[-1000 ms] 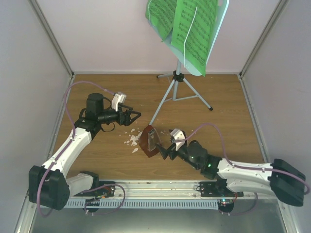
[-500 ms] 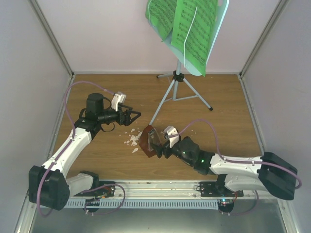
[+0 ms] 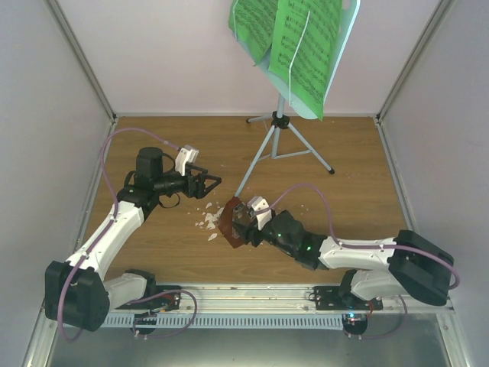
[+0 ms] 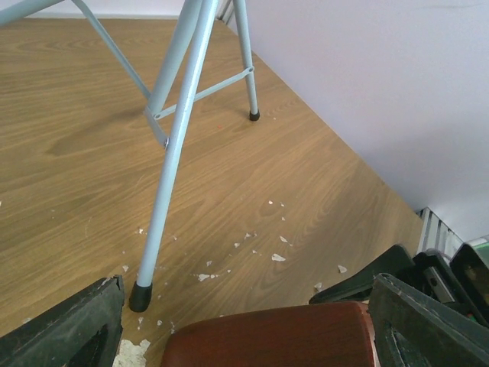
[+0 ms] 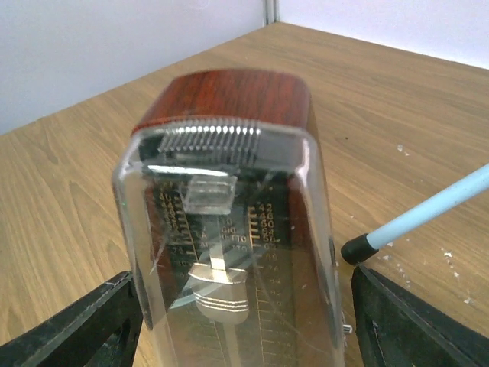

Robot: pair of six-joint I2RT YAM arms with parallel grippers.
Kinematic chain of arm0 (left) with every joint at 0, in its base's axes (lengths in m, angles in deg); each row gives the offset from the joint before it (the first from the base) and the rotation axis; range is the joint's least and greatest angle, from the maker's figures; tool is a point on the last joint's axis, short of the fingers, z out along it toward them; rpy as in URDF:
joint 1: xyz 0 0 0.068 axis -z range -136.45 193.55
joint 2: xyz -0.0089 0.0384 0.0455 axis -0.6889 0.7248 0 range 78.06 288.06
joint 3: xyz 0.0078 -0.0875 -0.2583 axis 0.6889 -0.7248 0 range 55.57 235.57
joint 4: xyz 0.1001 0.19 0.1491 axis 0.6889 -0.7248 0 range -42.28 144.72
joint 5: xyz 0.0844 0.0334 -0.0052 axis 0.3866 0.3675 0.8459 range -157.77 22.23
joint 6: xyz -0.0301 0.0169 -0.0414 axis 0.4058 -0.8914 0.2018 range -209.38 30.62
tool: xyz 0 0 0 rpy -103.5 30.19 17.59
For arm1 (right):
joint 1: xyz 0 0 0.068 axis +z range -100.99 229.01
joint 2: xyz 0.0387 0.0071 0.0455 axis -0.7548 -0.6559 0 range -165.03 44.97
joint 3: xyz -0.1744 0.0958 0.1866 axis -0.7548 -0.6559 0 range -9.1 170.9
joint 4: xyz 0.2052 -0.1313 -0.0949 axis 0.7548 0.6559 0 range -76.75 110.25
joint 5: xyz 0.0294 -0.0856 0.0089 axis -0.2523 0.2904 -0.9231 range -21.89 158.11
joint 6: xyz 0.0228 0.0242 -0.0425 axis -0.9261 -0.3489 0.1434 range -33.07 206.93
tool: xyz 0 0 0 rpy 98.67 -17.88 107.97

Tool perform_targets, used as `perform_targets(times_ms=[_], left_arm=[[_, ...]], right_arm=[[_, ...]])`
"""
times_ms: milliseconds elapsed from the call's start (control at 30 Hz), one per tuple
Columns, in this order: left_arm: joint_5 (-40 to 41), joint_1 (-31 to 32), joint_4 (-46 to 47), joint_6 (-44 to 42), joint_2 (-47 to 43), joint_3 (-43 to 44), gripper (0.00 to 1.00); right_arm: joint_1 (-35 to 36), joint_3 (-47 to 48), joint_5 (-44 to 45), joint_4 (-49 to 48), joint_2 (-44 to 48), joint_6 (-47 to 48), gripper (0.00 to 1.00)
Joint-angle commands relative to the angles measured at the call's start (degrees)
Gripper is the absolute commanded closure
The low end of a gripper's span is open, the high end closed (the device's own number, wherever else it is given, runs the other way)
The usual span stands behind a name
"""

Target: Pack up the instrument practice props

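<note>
Metronome (image 5: 229, 222), flanked on both sides by jaws of nearer right gripper (image 5: 243, 329), possibly not yet clamped; left gripper (image 3: 208, 182) spread wide, well apart.

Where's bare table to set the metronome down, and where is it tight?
Free: table between the music stand's right leg and the right wall; also between the left arm and the front rail. Crowded: the centre, where metronome, crumbs, the stand's near foot, left gripper and right gripper meet.
</note>
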Motion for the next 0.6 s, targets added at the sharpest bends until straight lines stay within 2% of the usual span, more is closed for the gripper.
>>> perform_targets(times_ms=[0,267,567], left_arm=[[0.0,-0.4,1.4,-0.6,-1.6,0.1,0.12],[-0.2,-0.4,1.6,-0.5,-1.5,0.1,0.12],[-0.3,-0.4,1.5,-0.5,-1.4,0.1,0.12]], right_arm=[[-0.3,1.7,-0.4,-2.7,-2.0,1.1,0.24],[-0.3,0.9,0.3,-3.0,-1.9,1.4,0.22],[-0.3,-1.3,0.2,-4.4,0.2,1.0,0.34]])
